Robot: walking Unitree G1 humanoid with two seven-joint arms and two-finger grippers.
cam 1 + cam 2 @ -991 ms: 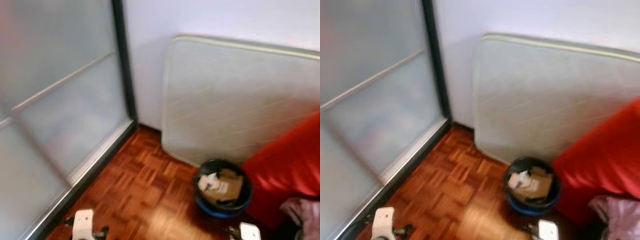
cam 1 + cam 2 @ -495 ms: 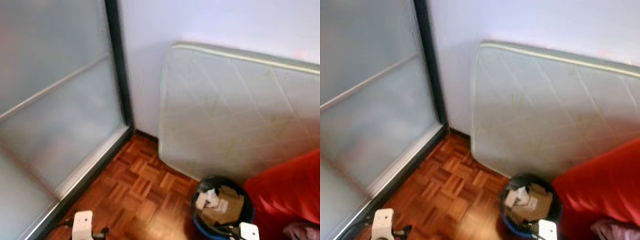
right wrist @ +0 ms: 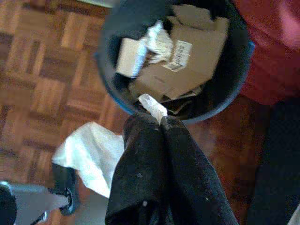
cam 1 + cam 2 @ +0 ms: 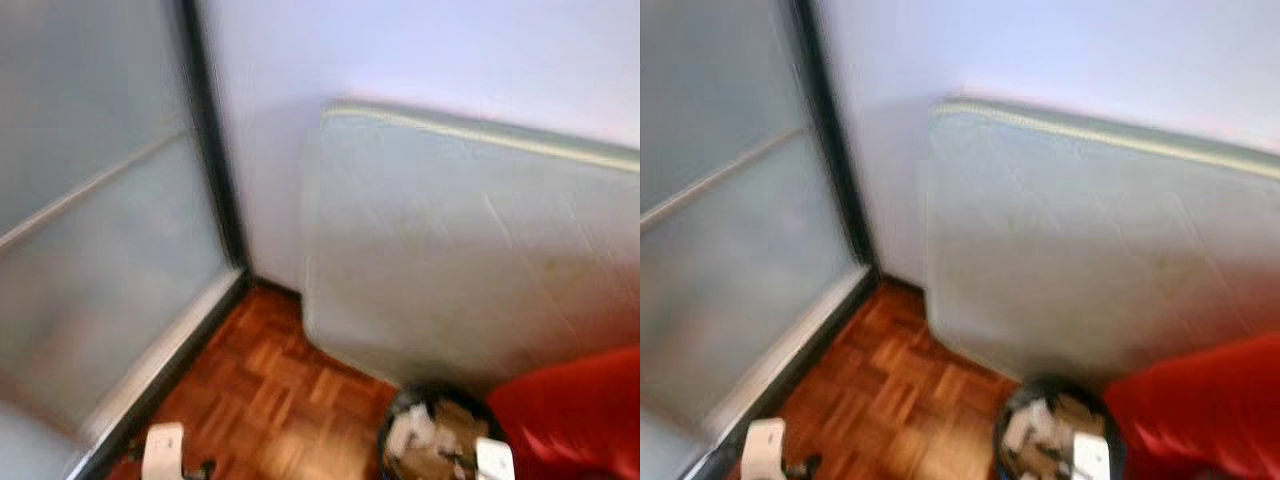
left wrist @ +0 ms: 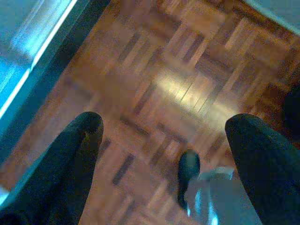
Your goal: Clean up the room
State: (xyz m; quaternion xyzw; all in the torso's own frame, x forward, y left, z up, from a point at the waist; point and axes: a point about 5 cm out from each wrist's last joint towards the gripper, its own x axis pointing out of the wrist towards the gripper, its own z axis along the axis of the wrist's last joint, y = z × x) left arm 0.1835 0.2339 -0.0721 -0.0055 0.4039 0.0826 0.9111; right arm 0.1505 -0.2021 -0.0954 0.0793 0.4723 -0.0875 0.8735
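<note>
Room corner with a mattress, a sofa and a full bin, the right claw pinching a scrap of paper above the bin.

A large pale quilted mattress [image 4: 470, 240] is leaning upright against the white wall [image 4: 420, 50], beside a frosted glass sliding door with a dark frame [image 4: 100, 250]; a red upholstered sofa [image 4: 575, 410] is sitting just beside the round black waste bin with a blue rim [image 3: 173, 56], which is standing on the brown parquet floor [image 5: 187, 70] and holding brown cardboard pieces [image 3: 183, 61] and crumpled white paper. The right claw [image 3: 161, 123] is hanging over the bin's near rim, fingers pressed together on a small white paper scrap [image 3: 152, 105]. The left claw [image 5: 164, 126] is hovering over bare parquet, fingers spread wide and holding nothing.
</note>
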